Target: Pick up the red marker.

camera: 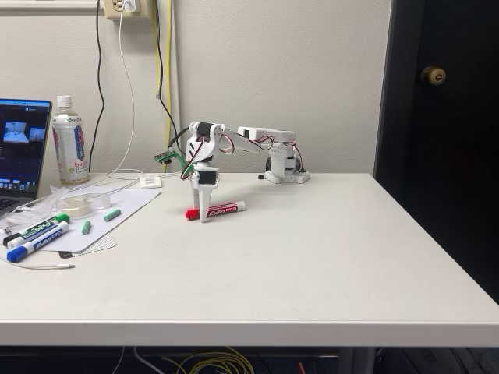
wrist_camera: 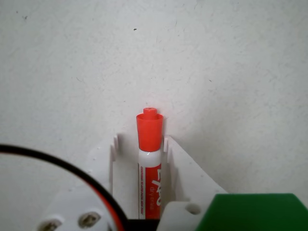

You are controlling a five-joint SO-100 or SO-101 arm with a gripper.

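Wrist view, white two-finger gripper (wrist_camera: pixel 149 144) with jaws open around short white-barrelled red-capped marker (wrist_camera: pixel 150 163) at lower centre, fixed view, marker (camera: pixel 222 209) lying on white table (camera: pixel 312 257) at frame centre, gripper (camera: pixel 205 216) down over it.

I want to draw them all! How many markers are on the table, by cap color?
Red marker: 1, between the fingers of the gripper
Green marker: 1
Blue marker: 1
Total: 3 markers

Red marker (camera: pixel 216 209) lies on table (camera: pixel 312 257), apparently between the fingers (wrist_camera: pixel 111 166).
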